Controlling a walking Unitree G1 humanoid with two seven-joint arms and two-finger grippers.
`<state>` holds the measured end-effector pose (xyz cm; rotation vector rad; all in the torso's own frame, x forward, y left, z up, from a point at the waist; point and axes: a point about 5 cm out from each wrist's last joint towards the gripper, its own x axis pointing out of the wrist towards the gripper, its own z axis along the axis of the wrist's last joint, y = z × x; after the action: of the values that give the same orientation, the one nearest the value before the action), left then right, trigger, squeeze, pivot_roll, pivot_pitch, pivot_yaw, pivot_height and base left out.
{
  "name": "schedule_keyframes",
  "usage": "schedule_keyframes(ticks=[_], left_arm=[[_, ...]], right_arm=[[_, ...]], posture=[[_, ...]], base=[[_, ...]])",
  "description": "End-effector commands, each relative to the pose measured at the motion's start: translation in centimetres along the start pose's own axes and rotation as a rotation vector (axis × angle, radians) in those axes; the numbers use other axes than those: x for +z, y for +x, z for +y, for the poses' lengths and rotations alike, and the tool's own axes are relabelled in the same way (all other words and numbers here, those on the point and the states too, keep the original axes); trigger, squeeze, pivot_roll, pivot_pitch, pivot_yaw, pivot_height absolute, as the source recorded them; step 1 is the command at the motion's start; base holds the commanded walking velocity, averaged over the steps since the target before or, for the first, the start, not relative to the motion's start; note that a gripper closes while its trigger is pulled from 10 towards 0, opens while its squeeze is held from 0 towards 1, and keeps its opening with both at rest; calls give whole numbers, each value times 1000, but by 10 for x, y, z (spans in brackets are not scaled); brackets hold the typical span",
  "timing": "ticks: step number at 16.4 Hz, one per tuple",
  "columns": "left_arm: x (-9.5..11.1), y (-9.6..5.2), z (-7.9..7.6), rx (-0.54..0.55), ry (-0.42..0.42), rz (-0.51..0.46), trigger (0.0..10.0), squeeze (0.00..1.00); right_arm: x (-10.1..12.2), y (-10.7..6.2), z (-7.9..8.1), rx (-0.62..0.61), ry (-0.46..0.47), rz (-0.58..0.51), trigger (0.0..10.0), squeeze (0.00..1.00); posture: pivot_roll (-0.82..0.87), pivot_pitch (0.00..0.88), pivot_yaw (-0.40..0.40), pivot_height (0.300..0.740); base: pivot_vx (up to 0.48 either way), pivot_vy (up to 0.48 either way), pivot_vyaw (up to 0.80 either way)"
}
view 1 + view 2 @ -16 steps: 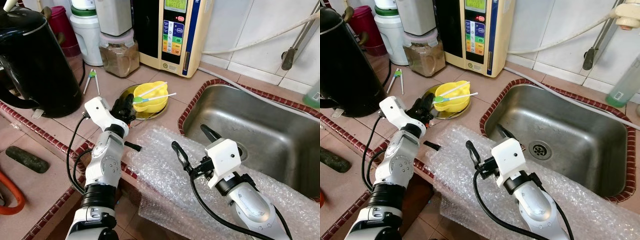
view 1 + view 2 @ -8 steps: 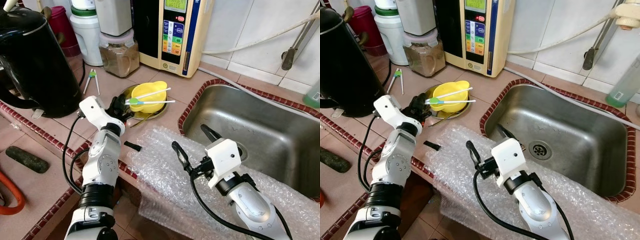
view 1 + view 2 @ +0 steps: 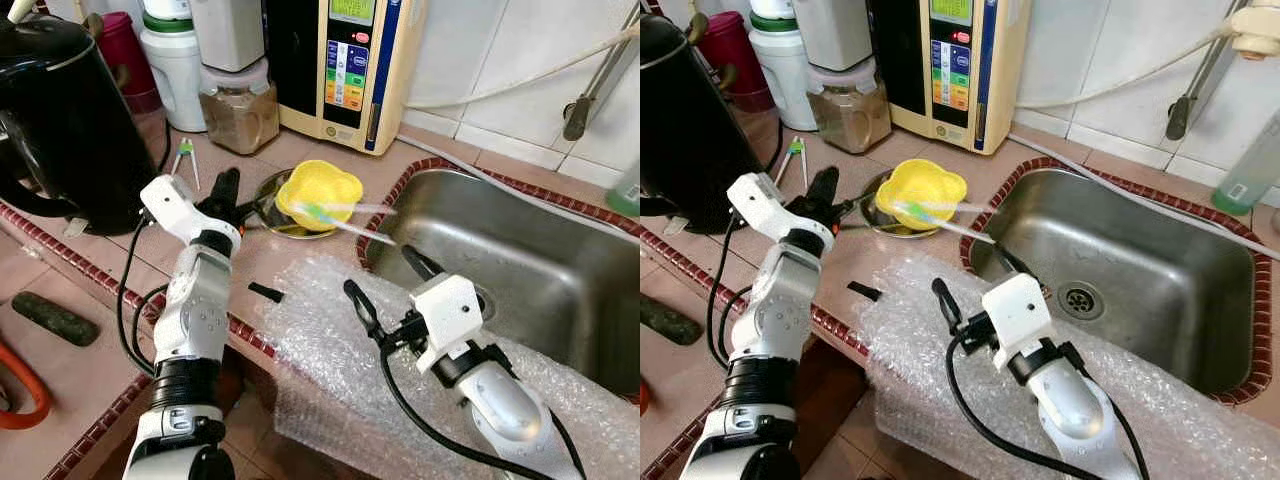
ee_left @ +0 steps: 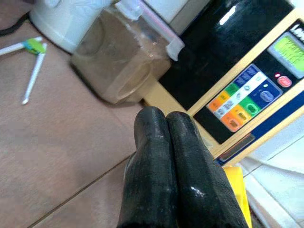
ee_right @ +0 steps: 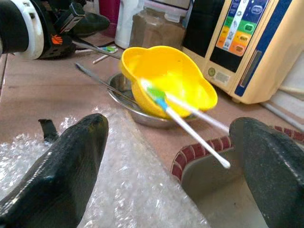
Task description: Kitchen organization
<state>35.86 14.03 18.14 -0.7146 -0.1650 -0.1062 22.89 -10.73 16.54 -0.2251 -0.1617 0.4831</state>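
Yellow bowl (image 3: 319,193) tips in the metal dish (image 3: 272,208), chopsticks (image 3: 352,222) sliding out; left claw (image 4: 176,167) clenched, right claw (image 5: 166,156) released.

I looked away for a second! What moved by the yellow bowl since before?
The yellow bowl tipped up on the metal plate, and its white chopsticks swung out toward the sink. The left gripper, fingers shut, rose a little near the plate. The right gripper stayed open over the bubble wrap.

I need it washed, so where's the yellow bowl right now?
The yellow bowl sits tilted on the steel dish, on the counter between the left gripper and the sink.
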Motion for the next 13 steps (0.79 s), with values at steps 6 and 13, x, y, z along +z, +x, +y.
schedule_keyframes(ticks=[6,13], left_arm=[[-2,-1,1,9,22,13,0,0],[-14,-6,20,84,84,79,10000,1000]], right_arm=[[0,-1,-2,-2,-19,0,10000,0],[0,-1,-3,-2,-26,-3,10000,0]], posture=[[-112,67,19,740],[-110,67,14,740]], base=[[0,0,0],[0,0,0]])
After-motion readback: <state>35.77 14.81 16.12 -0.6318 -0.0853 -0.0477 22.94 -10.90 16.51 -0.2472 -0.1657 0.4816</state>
